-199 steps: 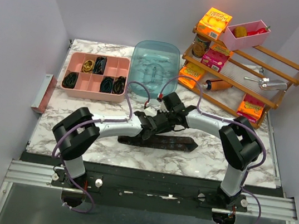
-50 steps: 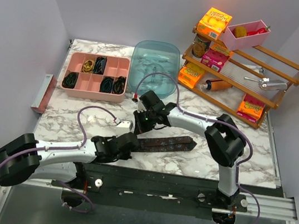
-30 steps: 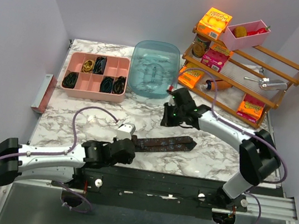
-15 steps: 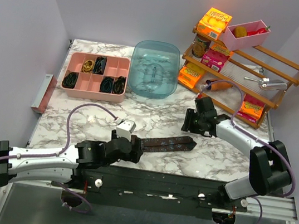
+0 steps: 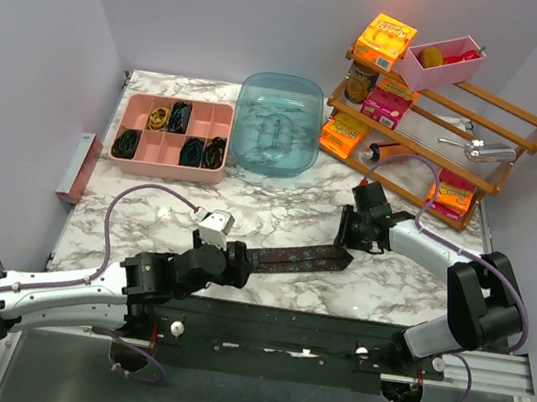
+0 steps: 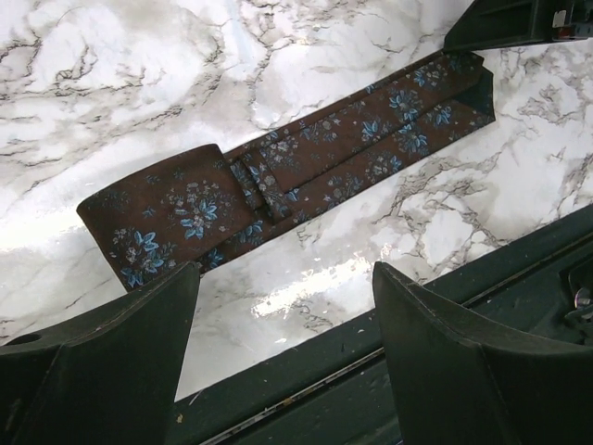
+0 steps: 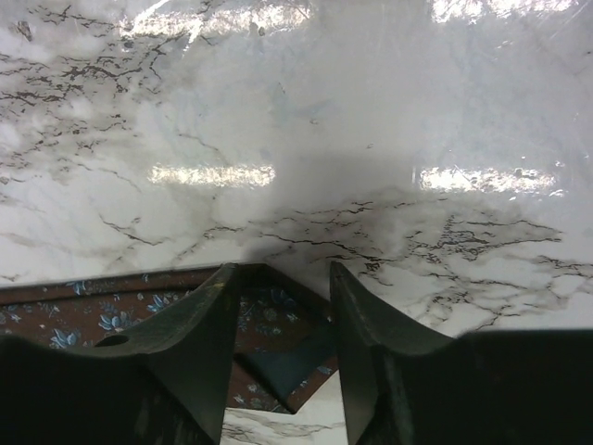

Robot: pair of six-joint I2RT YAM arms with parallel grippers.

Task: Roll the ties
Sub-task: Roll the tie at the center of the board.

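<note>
- Bright, even light from above; shadows are soft.
- White glare spots shine on the bench (image 7: 208, 174).
- The tie (image 6: 306, 171) looks sharp up close.

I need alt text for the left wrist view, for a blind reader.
A dark brown tie with blue flowers lies unrolled on the marble table, beyond the open left gripper. The right gripper is at its far end.

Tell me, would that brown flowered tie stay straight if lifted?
Probably not: the tie lies flat, folded over itself, so it likely droops limply. It looks thin, hence probably light. On the glossy marble table a push might slide it.
</note>
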